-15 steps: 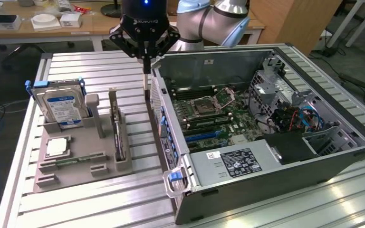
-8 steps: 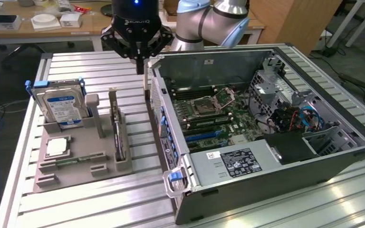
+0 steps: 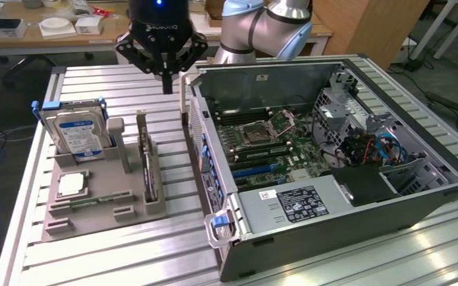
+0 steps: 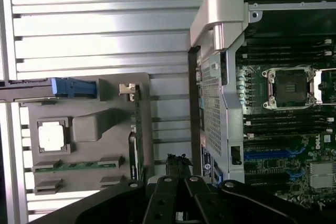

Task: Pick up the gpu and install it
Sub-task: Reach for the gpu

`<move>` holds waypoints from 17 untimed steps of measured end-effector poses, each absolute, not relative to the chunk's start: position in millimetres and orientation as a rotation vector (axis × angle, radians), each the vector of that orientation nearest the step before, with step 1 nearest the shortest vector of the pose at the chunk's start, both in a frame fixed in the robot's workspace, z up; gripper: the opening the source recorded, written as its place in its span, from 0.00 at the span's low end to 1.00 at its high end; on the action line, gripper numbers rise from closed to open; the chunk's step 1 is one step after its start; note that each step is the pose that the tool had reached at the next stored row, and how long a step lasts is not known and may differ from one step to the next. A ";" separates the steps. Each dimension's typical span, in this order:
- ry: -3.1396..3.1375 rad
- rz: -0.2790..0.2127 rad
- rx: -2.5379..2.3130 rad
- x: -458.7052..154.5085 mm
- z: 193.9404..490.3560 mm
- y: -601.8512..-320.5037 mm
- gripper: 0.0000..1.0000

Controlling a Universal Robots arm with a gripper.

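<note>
- Left of the computer case (image 3: 293,250) in the exterior view, that's the gpu (image 3: 145,158)?
- Yes, on edge in the grey holder (image 3: 102,208) on the desk (image 3: 117,77), probably for top grabs. Pincer (image 3: 167,88) hangs near its far end, shut, empty.
- Writing?
- "ROBOTIQ" on pincer; hard drive (image 3: 76,134) label unreadable.
</note>
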State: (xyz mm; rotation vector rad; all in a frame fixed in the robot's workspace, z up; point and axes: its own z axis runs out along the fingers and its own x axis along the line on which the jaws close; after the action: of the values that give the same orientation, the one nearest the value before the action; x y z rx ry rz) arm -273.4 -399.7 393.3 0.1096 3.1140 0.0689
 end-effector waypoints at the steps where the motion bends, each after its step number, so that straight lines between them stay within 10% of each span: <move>1: 3.114 0.069 0.110 -275.2 393.3 -399.8 0.10; 17: 3.114 0.069 0.110 -303.2 393.0 -401.6 0.10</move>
State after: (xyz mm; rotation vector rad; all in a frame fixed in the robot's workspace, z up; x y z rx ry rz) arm -303.2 -401.6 393.0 0.1098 3.1141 0.0689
